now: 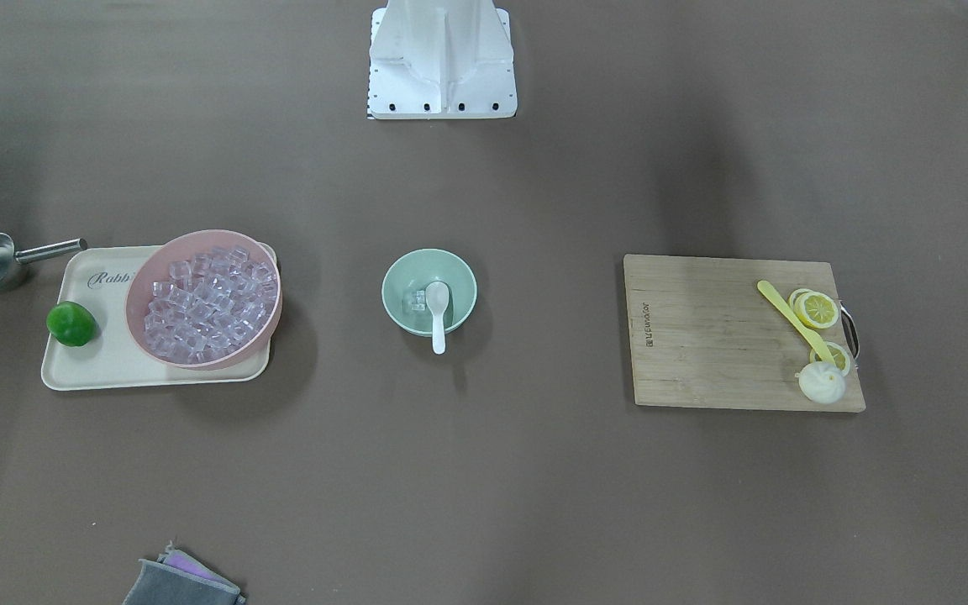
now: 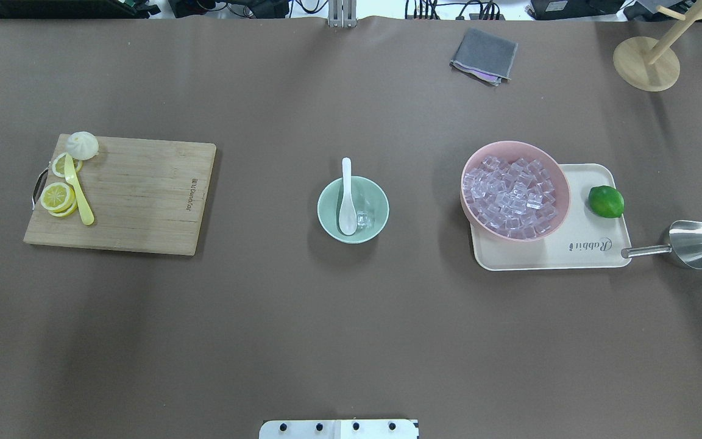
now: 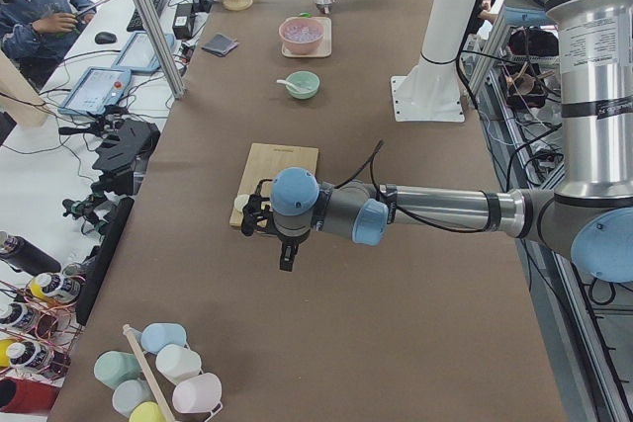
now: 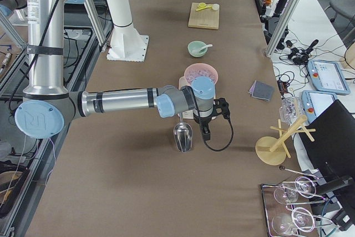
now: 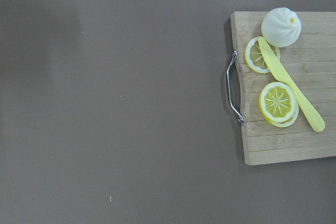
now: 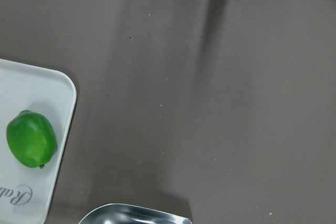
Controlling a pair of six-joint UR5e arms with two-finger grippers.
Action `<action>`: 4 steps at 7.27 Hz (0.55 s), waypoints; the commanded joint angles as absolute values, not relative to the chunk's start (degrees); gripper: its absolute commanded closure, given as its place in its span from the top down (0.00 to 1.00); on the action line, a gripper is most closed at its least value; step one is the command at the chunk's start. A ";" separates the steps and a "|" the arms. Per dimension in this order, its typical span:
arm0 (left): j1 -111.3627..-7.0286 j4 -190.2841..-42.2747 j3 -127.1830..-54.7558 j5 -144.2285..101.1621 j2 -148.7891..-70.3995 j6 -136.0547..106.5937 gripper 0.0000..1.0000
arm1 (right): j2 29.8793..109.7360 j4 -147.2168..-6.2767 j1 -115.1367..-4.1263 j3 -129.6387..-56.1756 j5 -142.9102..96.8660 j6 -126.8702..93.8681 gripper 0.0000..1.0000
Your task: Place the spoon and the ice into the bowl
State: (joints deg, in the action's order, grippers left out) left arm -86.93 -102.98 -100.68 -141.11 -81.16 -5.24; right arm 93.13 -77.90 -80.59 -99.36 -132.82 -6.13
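The left gripper [image 3: 287, 262] and right gripper [image 4: 206, 135] hang far out to either side, probably parked out of the way; clenched or released, I cannot tell. Midway between them, well apart from both, the bowl [image 2: 328, 210] holds the spoon [image 2: 347, 207], handle propped on its rim, with ice [image 2: 362, 219] beside the scoop

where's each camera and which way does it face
Front-facing: across the table, facing the base.
Overhead: above the table, looking down; base at bottom.
Exterior left: left table end; left arm near, by cutting board.
Exterior right: right end; right arm near, by metal scoop.
Left wrist: down on cutting board; no body.
Right wrist: down on lime, tray; no body.
Shared: front and overhead show spoon and ice in bowl.
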 commanded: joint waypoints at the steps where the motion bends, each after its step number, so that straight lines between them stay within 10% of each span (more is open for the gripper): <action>1: -86.92 -103.71 -98.89 -139.40 -81.38 -5.01 0.98 | 92.46 -78.05 -80.86 -99.14 -132.80 -6.06 1.00; 4: -87.01 -103.80 -97.82 -139.31 -81.91 -4.66 0.98 | 92.81 -77.87 -80.95 -98.70 -132.98 -5.98 1.00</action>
